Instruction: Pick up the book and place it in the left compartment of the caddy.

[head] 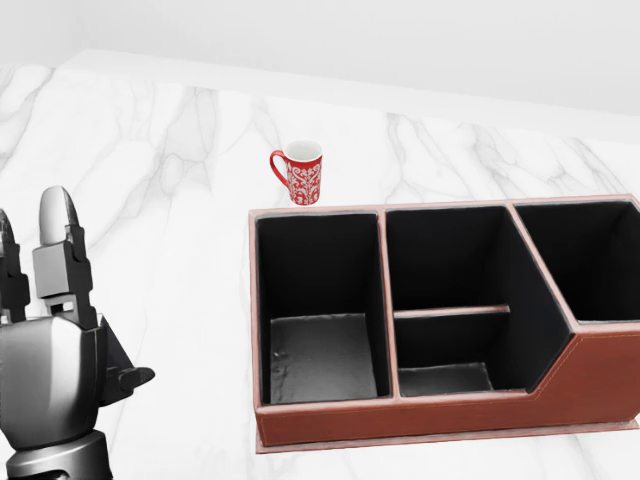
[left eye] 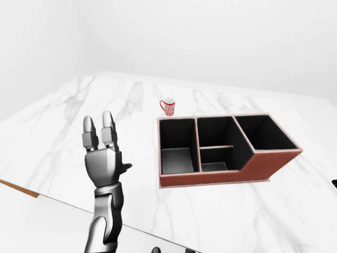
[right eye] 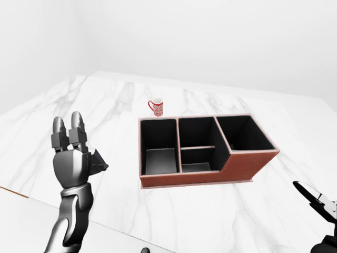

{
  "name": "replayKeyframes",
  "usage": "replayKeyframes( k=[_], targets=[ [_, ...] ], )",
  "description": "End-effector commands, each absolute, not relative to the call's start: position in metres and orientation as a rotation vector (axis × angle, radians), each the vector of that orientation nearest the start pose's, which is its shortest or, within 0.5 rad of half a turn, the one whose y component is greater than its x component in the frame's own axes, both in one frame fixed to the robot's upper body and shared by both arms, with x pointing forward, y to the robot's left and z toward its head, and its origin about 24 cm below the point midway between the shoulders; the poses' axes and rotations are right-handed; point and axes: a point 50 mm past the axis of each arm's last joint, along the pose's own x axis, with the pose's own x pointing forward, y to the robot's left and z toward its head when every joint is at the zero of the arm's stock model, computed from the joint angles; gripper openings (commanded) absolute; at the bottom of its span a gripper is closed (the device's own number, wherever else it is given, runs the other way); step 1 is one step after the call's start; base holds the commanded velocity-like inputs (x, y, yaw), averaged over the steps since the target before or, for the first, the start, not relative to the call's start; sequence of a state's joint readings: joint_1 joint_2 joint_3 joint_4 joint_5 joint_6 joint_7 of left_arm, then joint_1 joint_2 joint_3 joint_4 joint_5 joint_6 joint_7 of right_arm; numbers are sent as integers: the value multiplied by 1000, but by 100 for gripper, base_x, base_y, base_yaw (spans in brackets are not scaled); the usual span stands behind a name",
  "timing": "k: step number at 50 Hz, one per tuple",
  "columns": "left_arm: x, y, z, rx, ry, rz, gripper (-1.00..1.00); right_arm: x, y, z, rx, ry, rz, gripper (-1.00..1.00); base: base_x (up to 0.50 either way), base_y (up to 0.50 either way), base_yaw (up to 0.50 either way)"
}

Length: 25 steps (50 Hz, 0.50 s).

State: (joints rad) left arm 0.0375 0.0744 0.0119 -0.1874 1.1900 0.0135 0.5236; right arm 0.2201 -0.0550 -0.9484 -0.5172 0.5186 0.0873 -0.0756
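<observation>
Hovering open-fingered and empty near the surface's left edge, the left hand (left eye: 102,158) stood well apart from the caddy (left eye: 226,176), and with the book partly hidden behind the hand, any blind reach risked knocking the mug (left eye: 168,107) instead.
</observation>
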Motion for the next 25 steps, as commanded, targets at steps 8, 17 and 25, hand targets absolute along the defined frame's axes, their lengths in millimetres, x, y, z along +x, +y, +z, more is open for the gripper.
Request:
replayKeyframes(
  k=[8, 17, 25],
  targets=[
    [235, 164, 98, 1418, -463, 557, 100, 103, -345, 135, 120, -430, -890, 100, 0, 0, 0],
    [235, 161, 96, 1467, -473, 542, 100, 104, -345, 134, 114, -426, -896, 100, 0, 0, 0],
    [234, 159, 96, 1478, -478, 535, 100, 104, -346, 133, 103, -415, -909, 100, 0, 0, 0]
  ],
)
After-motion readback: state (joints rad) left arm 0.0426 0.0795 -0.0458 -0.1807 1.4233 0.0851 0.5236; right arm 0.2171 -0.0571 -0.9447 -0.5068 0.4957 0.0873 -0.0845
